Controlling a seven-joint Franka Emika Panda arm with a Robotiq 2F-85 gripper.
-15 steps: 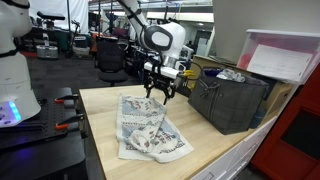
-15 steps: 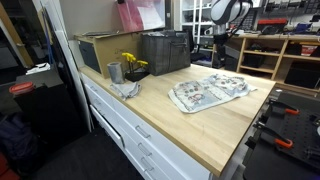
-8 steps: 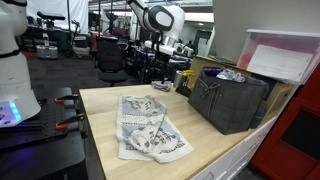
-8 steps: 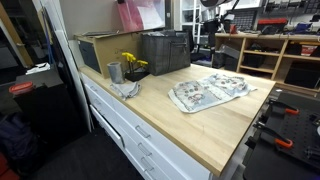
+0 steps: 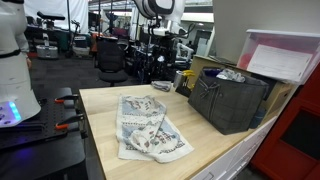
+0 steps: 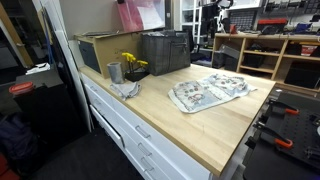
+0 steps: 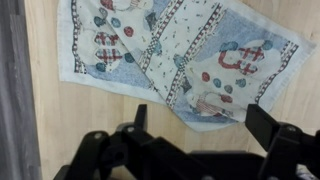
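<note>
The cloth (image 7: 180,55) looks soft, thin and light. It would flop and fold when lifted, and it cannot break. A corner or an edge looks like the best place to pinch it. It lies a bit crumpled in the middle of the bench (image 5: 100,110). The end effector (image 7: 203,130) hangs well above it, its two fingers spread wide, holding nothing. There are two cloths. There is one grey bin (image 5: 228,100) nearby, and one bunch of yellow flowers (image 6: 130,62).
</note>
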